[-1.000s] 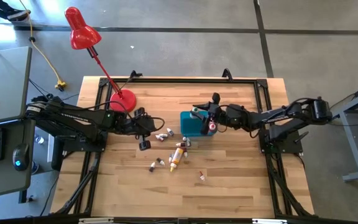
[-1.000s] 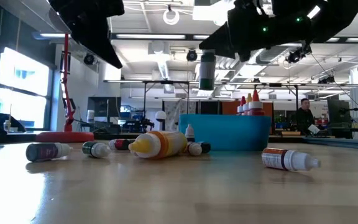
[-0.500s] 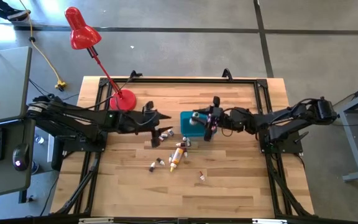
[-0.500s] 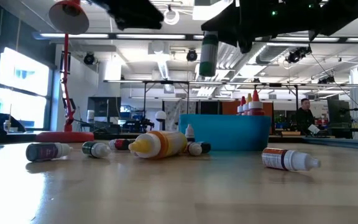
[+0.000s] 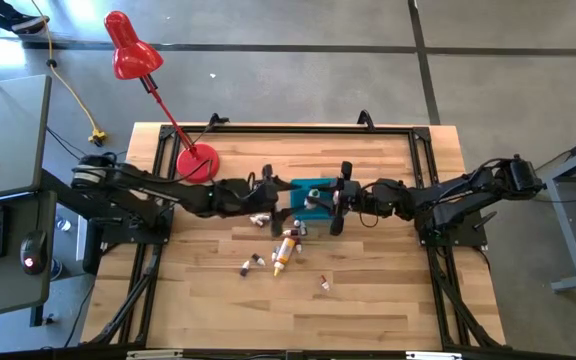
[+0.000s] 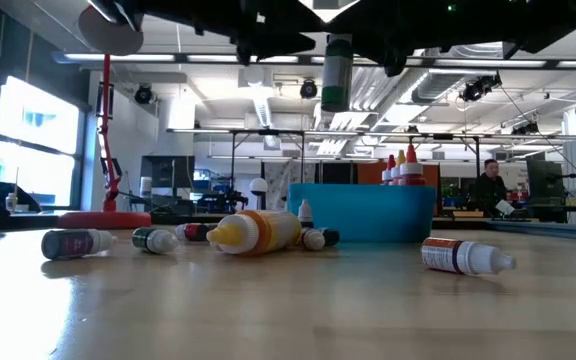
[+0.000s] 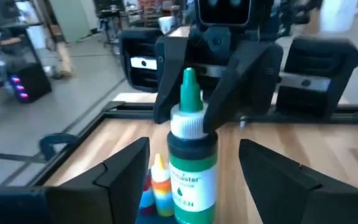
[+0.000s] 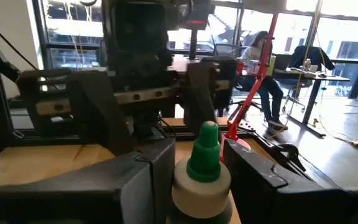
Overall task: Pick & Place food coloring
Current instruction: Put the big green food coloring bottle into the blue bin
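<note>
Right wrist view first: your right gripper (image 8: 194, 186) has both dark fingers pressed against a green-tipped, white-collared food coloring bottle (image 8: 202, 171), which stands upright, tip up. Past it, facing you, the left gripper (image 8: 135, 102) hangs with its fingers spread wide and empty.

From the left wrist view the same green bottle (image 7: 190, 163) stands between the left arm's own spread fingers (image 7: 120, 177), long axis vertical, apparently not touched by them, with the right gripper behind it.

Looking down from the high view, the two grippers meet nose to nose over the blue plastic bin (image 5: 308, 200); the bottle hangs above it, and the low view shows it well clear of the bin's rim (image 6: 363, 190). The right arm already has it, so the move looks like a handover to the left gripper.

Other bottles (image 5: 286, 247) lie scattered on the wooden table (image 5: 368, 290) nearer the front.
</note>
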### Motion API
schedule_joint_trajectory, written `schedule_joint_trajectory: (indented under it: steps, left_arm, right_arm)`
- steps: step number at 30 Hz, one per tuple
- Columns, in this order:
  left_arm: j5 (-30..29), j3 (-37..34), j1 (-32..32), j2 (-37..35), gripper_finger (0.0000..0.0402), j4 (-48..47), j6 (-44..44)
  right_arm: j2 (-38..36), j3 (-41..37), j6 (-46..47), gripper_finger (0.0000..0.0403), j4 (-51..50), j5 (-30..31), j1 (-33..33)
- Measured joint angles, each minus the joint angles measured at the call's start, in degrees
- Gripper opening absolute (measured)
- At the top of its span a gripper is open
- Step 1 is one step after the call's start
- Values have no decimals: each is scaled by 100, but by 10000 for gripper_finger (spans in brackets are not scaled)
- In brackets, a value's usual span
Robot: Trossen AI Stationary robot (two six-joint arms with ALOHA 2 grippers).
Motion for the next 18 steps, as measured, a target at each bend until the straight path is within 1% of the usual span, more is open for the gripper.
schedule_joint_trajectory:
  steps: [3, 5, 7, 9, 12, 13, 15, 17, 18]
  left_arm:
    - [447, 37, 208, 138, 246, 212, -277]
    - [676, 26, 314, 156, 246, 153, -438]
    - [848, 48, 375, 279, 246, 296, -499]
    - [893, 18, 404, 327, 246, 173, -521]
    - [910, 61, 400, 483, 246, 486, -522]
    - [921, 50, 400, 512, 246, 447, -524]
    - [924, 16, 400, 568, 246, 421, -520]
    - [924, 48, 400, 698, 246, 681, -522]
    - [924, 38, 400, 708, 246, 648, -522]
  right_arm:
    - [0, 0, -2, 118, 0, -4, 0]
    - [0, 0, -58, 111, 0, -5, 0]
    - [0, 0, -101, 111, 0, -4, 0]
    - [0, 0, -128, 116, -4, -6, 0]
    - [0, 0, -216, 126, -19, -6, 0]
    - [0, 0, -216, 126, -20, -6, 0]
    - [0, 0, -208, 121, -22, -6, 0]
    - [0, 0, -205, 112, -22, -6, 0]
    - [2, 0, -203, 111, -22, -6, 0]
